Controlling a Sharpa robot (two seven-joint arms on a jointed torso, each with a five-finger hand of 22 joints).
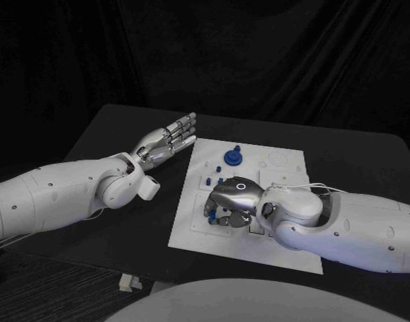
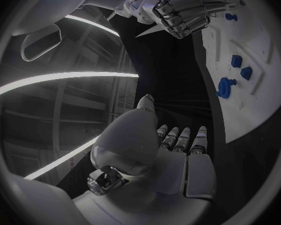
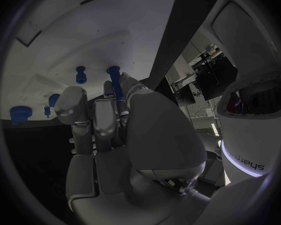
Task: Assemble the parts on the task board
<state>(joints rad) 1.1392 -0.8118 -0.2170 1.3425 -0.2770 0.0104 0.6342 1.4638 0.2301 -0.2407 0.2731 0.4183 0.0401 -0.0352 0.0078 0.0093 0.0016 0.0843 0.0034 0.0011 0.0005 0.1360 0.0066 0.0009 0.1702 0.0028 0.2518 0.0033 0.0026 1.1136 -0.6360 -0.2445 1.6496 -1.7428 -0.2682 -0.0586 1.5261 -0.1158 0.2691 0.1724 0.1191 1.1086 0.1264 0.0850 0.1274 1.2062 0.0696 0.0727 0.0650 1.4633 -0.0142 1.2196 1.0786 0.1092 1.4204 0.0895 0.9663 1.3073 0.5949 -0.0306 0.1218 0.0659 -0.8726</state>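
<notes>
Fingers of the silver right hand (image 1: 232, 201) curl around a slim blue peg (image 3: 115, 82) over the flat white task board (image 1: 282, 174), while the silver left hand (image 1: 166, 142) hovers beside the board, outstretched and empty.

The task board (image 1: 272, 176) is plain white on a black table (image 1: 360, 161). On the board stand bright blue parts: a round knob-like piece (image 1: 232, 157) near its far edge, and smaller blue pegs (image 1: 209, 180) just below it. Both arms are glossy white (image 1: 60, 194), and each ends in a silver metallic hand, the left hand (image 1: 166, 142) beside the board, the right hand (image 1: 233, 201) over it. A blue peg (image 3: 115, 80) shows against the right hand's silver fingers (image 3: 106, 112).
</notes>
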